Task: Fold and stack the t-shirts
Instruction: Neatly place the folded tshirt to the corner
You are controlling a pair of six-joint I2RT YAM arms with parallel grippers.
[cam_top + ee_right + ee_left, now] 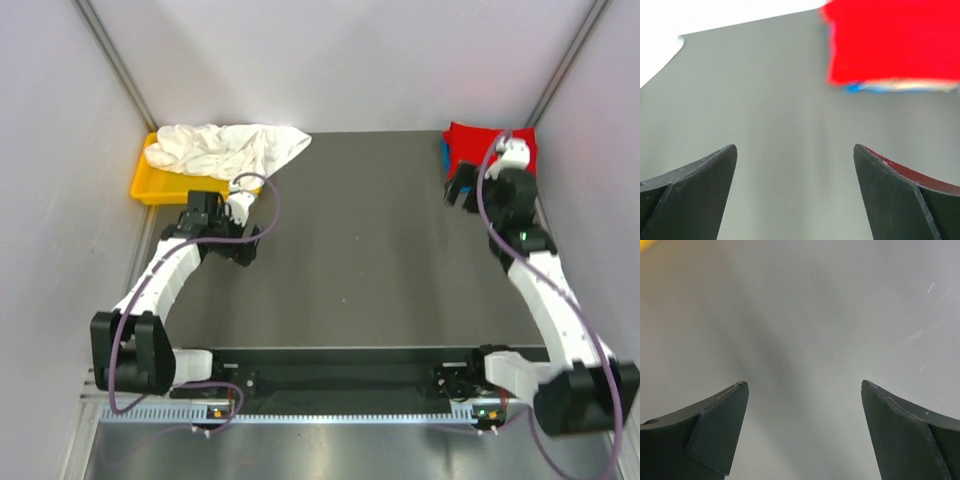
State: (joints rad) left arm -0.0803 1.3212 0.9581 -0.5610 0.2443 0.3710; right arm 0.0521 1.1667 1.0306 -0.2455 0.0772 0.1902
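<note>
Your two claws, left gripper (802, 407) and right gripper (795, 157), both gape wide and empty. You have one white tee (235, 148) crumpled across one yellow tray (150, 186) far left. Far right, one red tee (470, 140) tops one blue tee (852, 89) and one tan tee (910, 85).

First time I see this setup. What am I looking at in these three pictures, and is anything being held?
Two robot arms are bolted at the near edge of the table: the left arm and the right arm. The overhead picture looks down from behind them; the other two come from cameras on each wrist, looking out between that arm's jaws. A crumpled white t-shirt drapes over a yellow tray; far right, a folded red t-shirt tops a stack. Both pairs of jaws stand open, holding nothing.
</note>
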